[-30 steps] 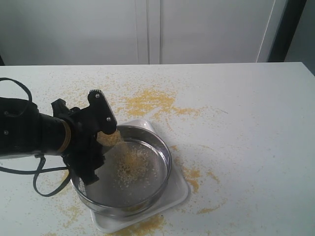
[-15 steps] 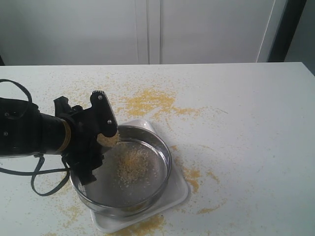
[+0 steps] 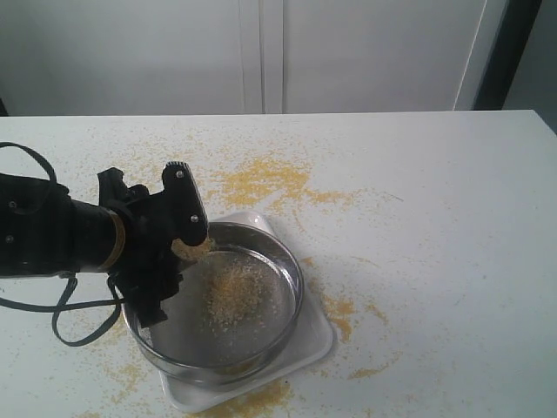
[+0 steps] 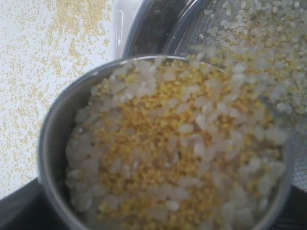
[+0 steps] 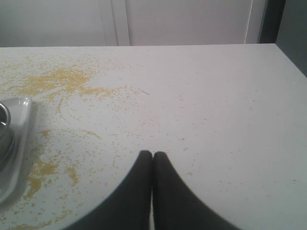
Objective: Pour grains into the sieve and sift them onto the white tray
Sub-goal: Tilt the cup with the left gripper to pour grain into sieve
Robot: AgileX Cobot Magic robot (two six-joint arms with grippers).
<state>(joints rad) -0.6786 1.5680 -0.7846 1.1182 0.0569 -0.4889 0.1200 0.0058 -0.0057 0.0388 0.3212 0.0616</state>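
My left gripper (image 3: 171, 251) is shut on a small steel cup (image 3: 192, 247), tilted over the far-left rim of the sieve (image 3: 292, 272). The left wrist view is filled by the cup (image 4: 48, 143), heaped with grains (image 4: 177, 148) of yellow meal and pale granules that spill over its lip onto the sieve's mesh (image 4: 268, 48). A yellow and pale pile of grains (image 3: 233, 294) lies on the mesh. The sieve rests on the white tray (image 3: 318, 336). My right gripper (image 5: 153, 155) is shut and empty above bare table, out of the exterior view.
Yellow meal is scattered over the white table, thickest behind the tray (image 3: 261, 178) and to its right (image 3: 341, 309). The right wrist view catches the tray's corner (image 5: 19, 124). A black cable (image 3: 74, 331) loops under the left arm.
The cup has kept tipping and more grains have fallen, so the pile on the mesh is larger. The left arm has shifted slightly.
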